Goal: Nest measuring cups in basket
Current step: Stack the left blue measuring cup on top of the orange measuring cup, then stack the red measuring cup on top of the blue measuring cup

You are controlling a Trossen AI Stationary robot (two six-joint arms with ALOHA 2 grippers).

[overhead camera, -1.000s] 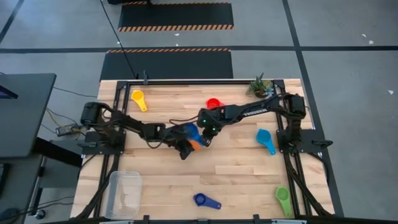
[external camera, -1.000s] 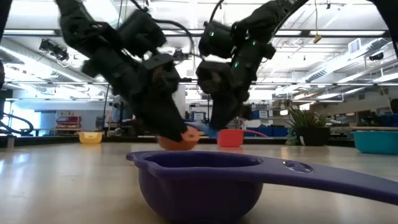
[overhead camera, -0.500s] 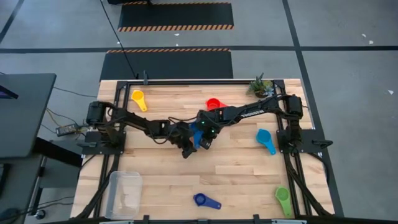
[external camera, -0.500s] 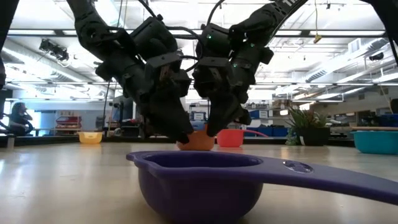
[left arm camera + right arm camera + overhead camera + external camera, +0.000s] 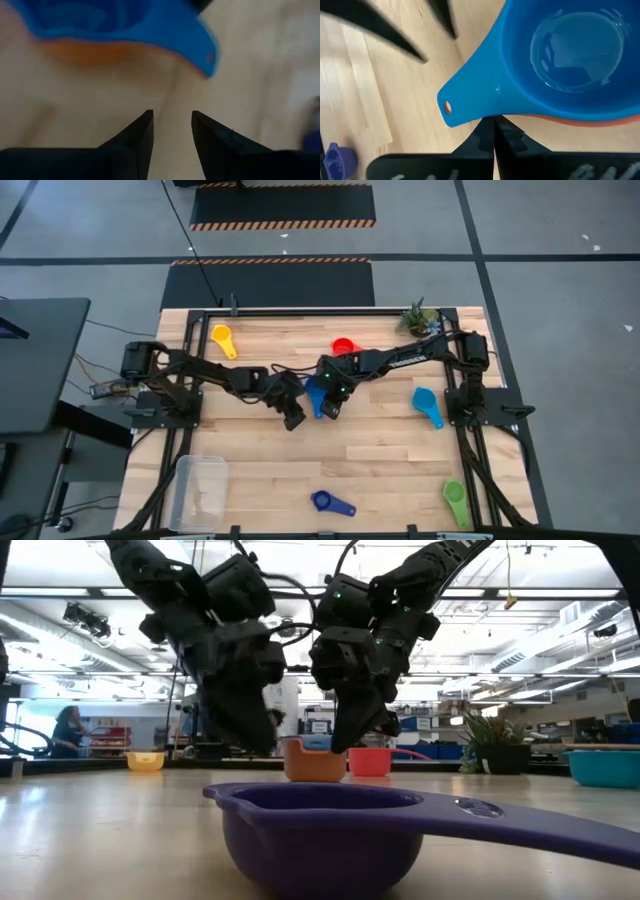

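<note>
**One pair nested, basket unused**

Progress, judged from how things lie: early stage. Only one nesting is done, w/ the blue cup (image 5: pixel 555 65) sitting inside the orange cup (image 5: pixel 314 762) at mid-table, its handle sticking out past the orange rim. Rest are scattered singly: yellow cup (image 5: pixel 222 337) far left, red cup (image 5: pixel 343 346) behind the pair, light blue cup (image 5: pixel 427 405) at right, green cup (image 5: pixel 455 499) near-right corner, dark blue cup (image 5: pixel 330 502) at the near edge. Five cups left to stack, plus getting the stack into the bin.

Containers: basket (image 5: pixel 200 492) at the near-left corner, well apart from the pair; no cup in it.

Grippers: left gripper (image 5: pixel 171 131) just beside the pair, fingers narrowly apart, holding nothing. Right gripper (image 5: pixel 494 134) at the pair's other side, fingers closed together w/ nothing between them, tips under the blue handle.
</note>
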